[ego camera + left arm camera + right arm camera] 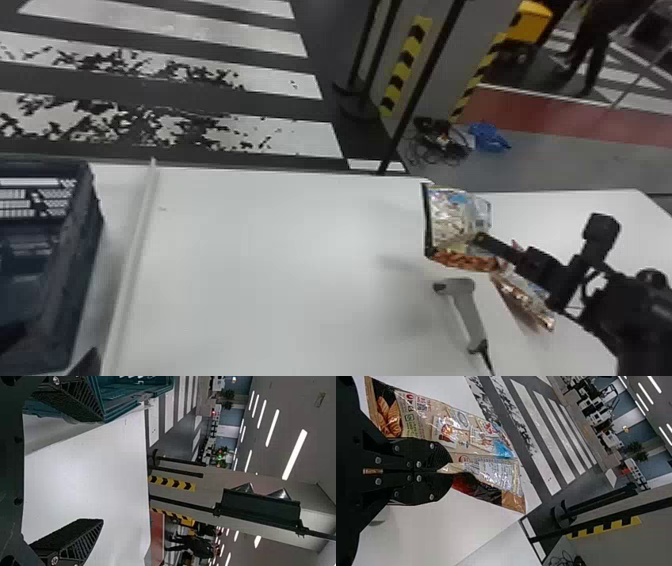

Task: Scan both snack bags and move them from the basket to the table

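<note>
Right claw (pixel 479 239) clenched on snack bag (pixel 450 215)
Long axis slants toward bench's (pixel 300 240) far edge (handheld scanner (pixel 466 300) nearby); left claw (pixel 89 364) spread wide.

cables (pixel 441 144) beside blue bundle (pixel 489 138) | yellow-black tape (pixel 406 66) | white floor stripes (pixel 175 27)

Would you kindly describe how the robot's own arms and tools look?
The right arm is black, with blocky joints. The left tool has black, tapering fingers with slanting ribs and silvery screws; the right tool is also black, with silvery screws.
</note>
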You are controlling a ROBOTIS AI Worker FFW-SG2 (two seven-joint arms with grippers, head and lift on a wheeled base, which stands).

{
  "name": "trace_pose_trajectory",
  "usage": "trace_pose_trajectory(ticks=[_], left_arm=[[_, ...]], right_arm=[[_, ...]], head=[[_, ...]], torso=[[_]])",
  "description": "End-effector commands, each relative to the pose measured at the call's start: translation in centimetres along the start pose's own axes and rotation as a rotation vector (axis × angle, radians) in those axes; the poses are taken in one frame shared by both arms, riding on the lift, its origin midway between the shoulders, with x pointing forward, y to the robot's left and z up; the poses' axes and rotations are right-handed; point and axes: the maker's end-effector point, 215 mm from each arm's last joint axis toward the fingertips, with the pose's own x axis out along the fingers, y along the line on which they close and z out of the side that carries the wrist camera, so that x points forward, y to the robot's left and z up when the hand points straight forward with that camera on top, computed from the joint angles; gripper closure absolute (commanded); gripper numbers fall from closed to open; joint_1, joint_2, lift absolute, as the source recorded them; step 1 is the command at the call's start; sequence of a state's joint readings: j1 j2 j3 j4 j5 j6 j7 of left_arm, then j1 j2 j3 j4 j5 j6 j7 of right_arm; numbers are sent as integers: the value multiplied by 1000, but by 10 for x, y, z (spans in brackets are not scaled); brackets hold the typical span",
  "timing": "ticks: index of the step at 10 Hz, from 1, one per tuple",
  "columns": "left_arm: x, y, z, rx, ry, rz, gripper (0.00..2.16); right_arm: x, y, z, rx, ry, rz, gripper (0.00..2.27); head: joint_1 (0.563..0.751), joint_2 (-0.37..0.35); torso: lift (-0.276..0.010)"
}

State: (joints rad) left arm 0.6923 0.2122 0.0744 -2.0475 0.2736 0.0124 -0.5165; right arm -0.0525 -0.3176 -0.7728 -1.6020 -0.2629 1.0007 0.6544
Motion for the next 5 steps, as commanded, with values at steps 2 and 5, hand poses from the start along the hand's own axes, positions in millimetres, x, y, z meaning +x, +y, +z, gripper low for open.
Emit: trace_pose_trajectory(ticks=[2,5], left_arm=[[0,0,-2,4,6,2,87],[2,-5,-4,4,8,-5,87]], right_arm=[[-1,-57,46,14,-59,-111,2250],[-6,-124,64,18,-105,-269,2253]], head=[[695,-350],[695,-350]], torso=[[-98],[-98]])
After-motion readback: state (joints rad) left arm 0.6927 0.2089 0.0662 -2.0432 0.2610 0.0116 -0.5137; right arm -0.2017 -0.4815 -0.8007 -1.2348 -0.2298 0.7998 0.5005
